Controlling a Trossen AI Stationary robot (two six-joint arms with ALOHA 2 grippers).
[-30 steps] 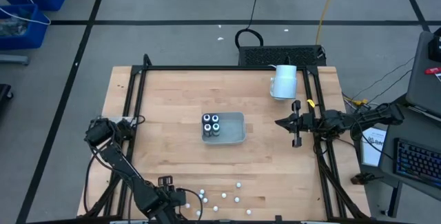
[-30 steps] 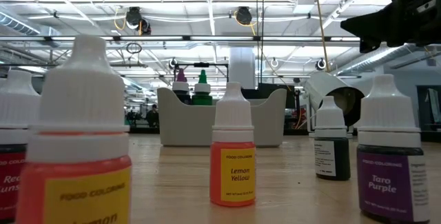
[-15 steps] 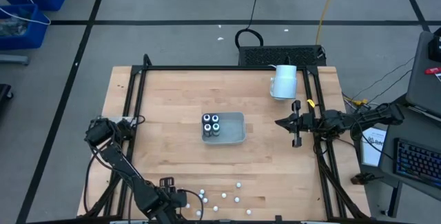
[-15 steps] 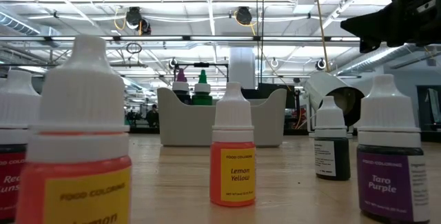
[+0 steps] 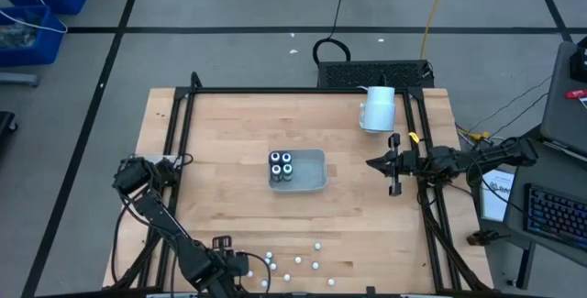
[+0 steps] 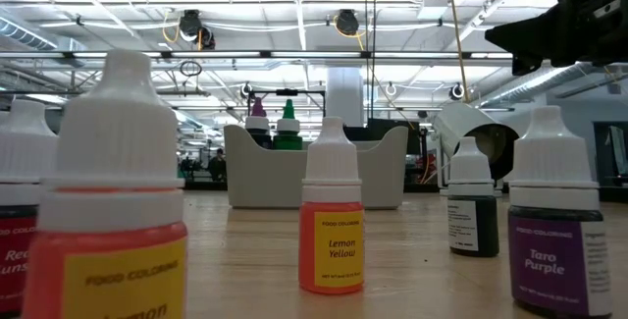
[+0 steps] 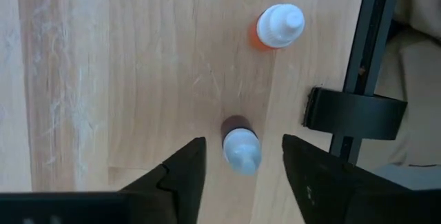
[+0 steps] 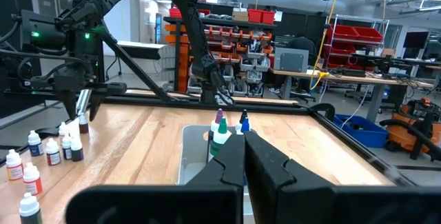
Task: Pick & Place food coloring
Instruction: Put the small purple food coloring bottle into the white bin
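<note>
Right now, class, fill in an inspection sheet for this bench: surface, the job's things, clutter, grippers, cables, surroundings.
Surface: wooden table, bare patches visible.
Job's things: four food coloring bottles standing in the grey tray; loose bottles upright near the front edge.
Clutter: white mug on its side at the back right.
Grippers: left gripper open, straddling a dark bottle; right gripper shut, empty.
Cables: black loop on the floor, yellow cable hanging from above.
Surroundings: blue bins, keyboard.
</note>
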